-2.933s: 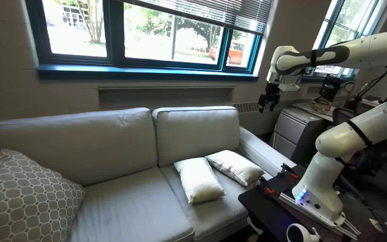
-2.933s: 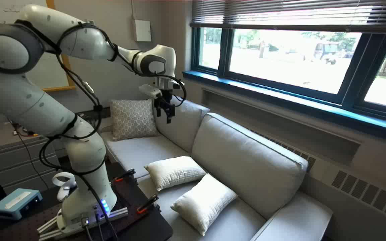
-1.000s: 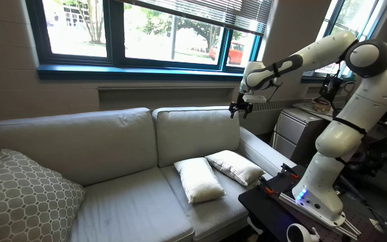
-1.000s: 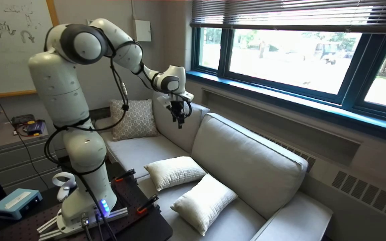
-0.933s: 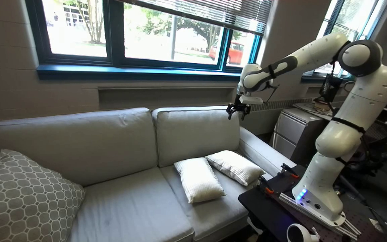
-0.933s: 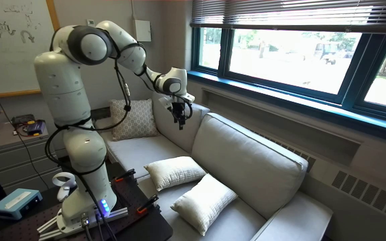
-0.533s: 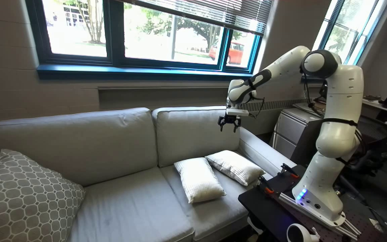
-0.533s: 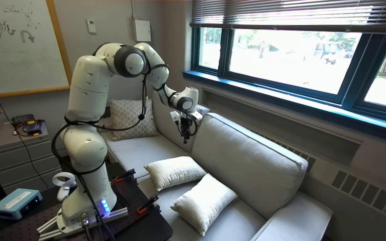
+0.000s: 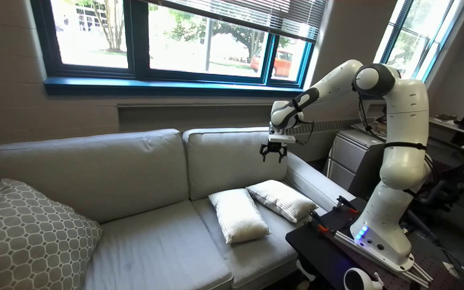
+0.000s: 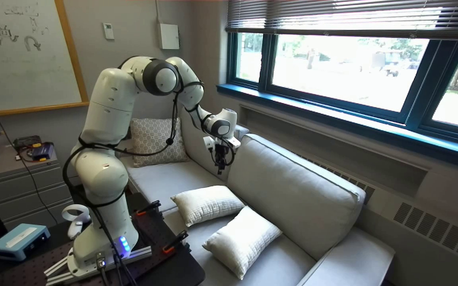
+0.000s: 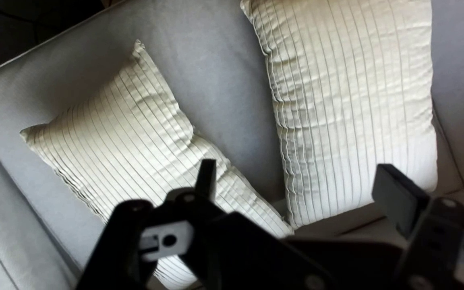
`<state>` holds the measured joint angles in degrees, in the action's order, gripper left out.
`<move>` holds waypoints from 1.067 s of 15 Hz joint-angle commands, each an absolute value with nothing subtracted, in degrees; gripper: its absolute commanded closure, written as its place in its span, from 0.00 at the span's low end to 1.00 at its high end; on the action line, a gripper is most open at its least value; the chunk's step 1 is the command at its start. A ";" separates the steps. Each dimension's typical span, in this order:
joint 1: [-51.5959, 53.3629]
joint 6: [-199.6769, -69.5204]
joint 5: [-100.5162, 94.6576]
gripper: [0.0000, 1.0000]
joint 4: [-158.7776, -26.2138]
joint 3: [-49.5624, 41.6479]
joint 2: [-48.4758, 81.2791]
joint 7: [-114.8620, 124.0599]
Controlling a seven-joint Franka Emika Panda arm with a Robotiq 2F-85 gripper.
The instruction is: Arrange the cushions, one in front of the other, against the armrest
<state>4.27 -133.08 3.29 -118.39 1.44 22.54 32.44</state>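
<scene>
Two cream-white cushions with fine ribbing lie flat on the sofa seat, angled apart and nearly meeting at one corner. The cushion nearer the armrest (image 9: 282,200) shows in both exterior views (image 10: 243,242) and at left in the wrist view (image 11: 123,149). The farther cushion (image 9: 238,215) shows in both exterior views (image 10: 207,204) and at right in the wrist view (image 11: 349,100). The light grey armrest (image 9: 316,181) is in both exterior views (image 10: 358,254). My gripper (image 9: 272,160) is open and empty, above the seat before the back cushion; it also shows here (image 10: 219,171) and here (image 11: 294,173).
The sofa's back cushions (image 9: 236,161) stand behind the gripper. A grey lattice-patterned pillow (image 9: 34,237) leans at the sofa's far end. The robot's black table (image 9: 316,245), with orange-black clamps (image 9: 346,204), stands by the seat's front edge. A window sill (image 10: 332,123) runs behind.
The arm has reached out over the sofa, and the open gripper has come down from near the window to above the seat. The cushions have not moved.
</scene>
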 commanded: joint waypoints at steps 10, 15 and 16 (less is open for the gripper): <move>18.27 -141.23 -9.28 0.00 -91.41 -14.57 58.84 52.68; 19.97 -134.70 -11.40 0.00 -82.14 -16.20 70.35 52.11; 19.92 -133.50 -11.69 0.00 -80.62 -15.96 72.04 51.58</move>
